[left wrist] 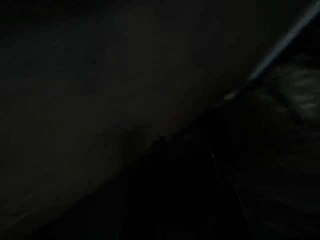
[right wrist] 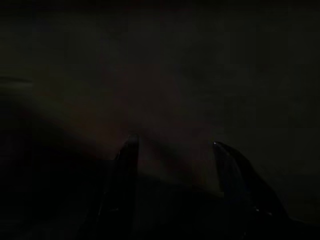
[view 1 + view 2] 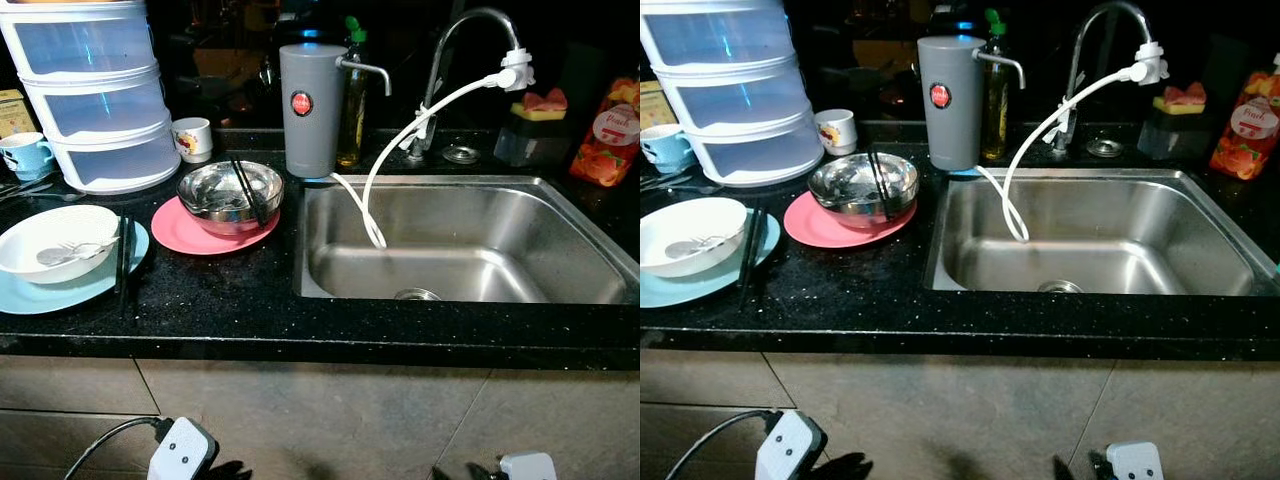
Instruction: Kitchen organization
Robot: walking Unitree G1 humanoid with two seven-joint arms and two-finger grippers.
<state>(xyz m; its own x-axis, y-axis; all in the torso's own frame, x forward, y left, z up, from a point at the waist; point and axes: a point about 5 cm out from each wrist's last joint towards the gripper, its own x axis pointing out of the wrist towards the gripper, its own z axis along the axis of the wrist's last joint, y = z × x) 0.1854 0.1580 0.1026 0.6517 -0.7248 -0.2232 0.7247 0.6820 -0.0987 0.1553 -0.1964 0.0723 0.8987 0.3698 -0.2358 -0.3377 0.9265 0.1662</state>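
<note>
A: Status on the dishes?

B: Steel bowl (image 3: 230, 195) sits on the pink plate (image 3: 190, 232), black chopsticks (image 3: 248, 188) resting across it. White bowl (image 3: 55, 240) with a spoon inside is on the blue plate (image 3: 70, 285), second chopstick pair (image 3: 123, 255) lying over that plate's rim. All on the black worktop (image 3: 220, 300), just beside the steel sink (image 3: 460, 240), on its left.

A: Sink?

B: White hose (image 3: 385, 170) hangs from the tap (image 3: 470, 30) into it. Grey canister (image 3: 310, 110) at its back left corner.

A: Your fingers?

B: Both arms hang low in front of the cabinet. Right fingers (image 2: 227, 175) spread apart, gripping nothing. Left wrist view too dark, can't tell.
</note>
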